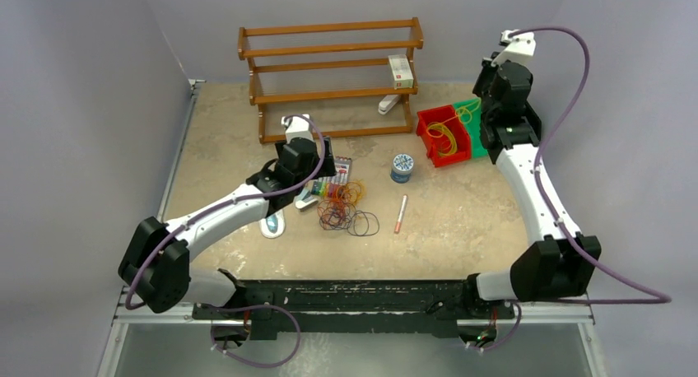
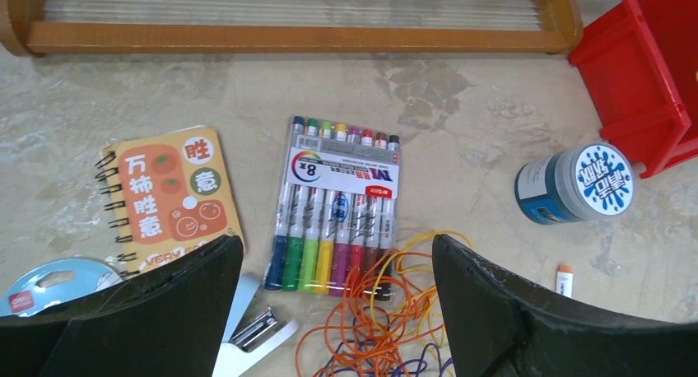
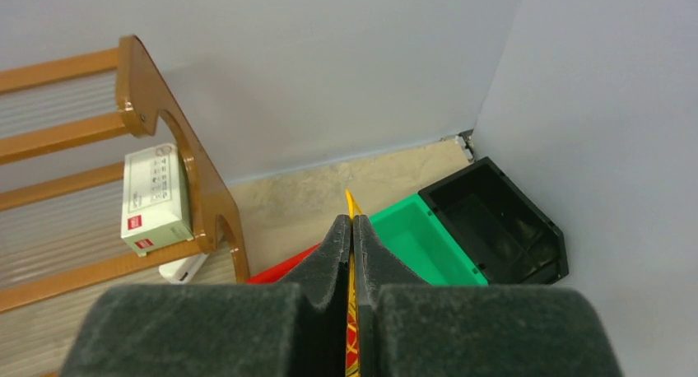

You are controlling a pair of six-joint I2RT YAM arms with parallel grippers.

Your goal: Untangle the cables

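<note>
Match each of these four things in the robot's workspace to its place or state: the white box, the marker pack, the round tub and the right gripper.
Column one
1. white box
2. marker pack
3. round tub
4. right gripper

Column two
A. shut on a yellow rubber band
B. on a shelf of the wooden rack
C. standing close to the red bin
D. lying next to the orange notebook

Pairs: 1-B, 2-D, 3-C, 4-A
</note>
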